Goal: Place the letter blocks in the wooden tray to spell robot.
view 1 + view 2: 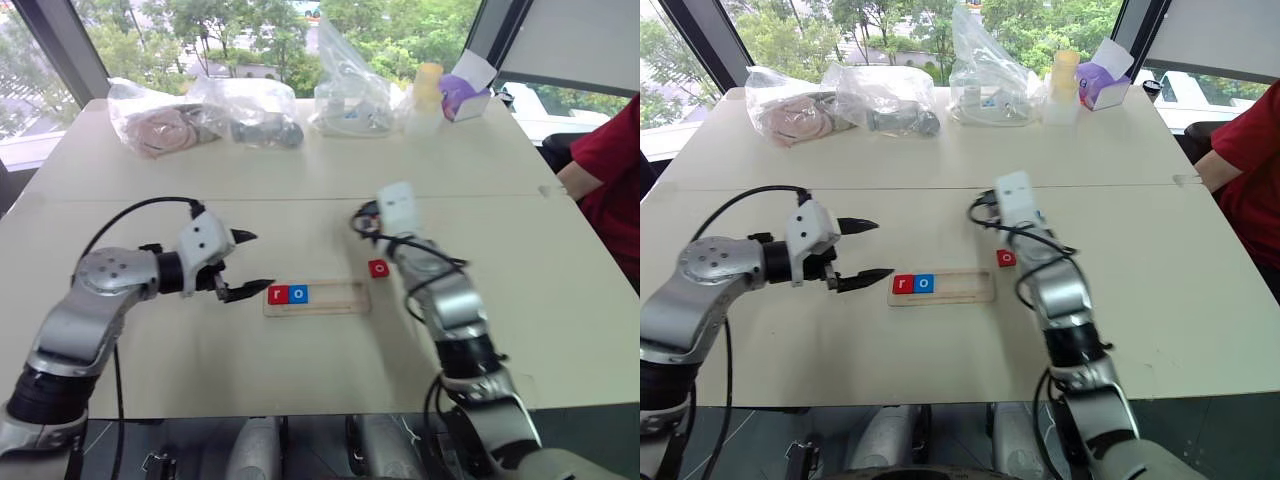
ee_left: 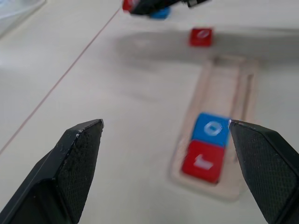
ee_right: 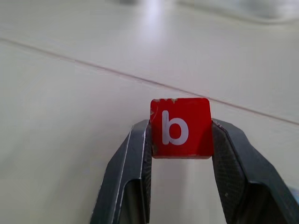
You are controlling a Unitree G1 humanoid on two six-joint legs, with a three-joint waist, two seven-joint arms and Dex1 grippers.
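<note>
Pinched in the right gripper [image 3: 180, 140] is the red b block [image 3: 180, 127]; left gripper [image 1: 245, 263] spread beside the wooden tray [image 1: 335, 298].

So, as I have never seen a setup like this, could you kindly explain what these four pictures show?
This is a humanoid robot with two arms, standing at a table. The two wide pictures come from cameras in its head, looking down over the arms. The two close pictures come from cameras on its wrists, looking along each tool's fingers.

On the table lies a wooden tray holding a red r block and a blue o block. A red o block sits just past the tray's right end. Plastic bags line the far edge.

The right tool is shut on a red b block. The left tool hangs open near the tray's left end, holding nothing.
</note>
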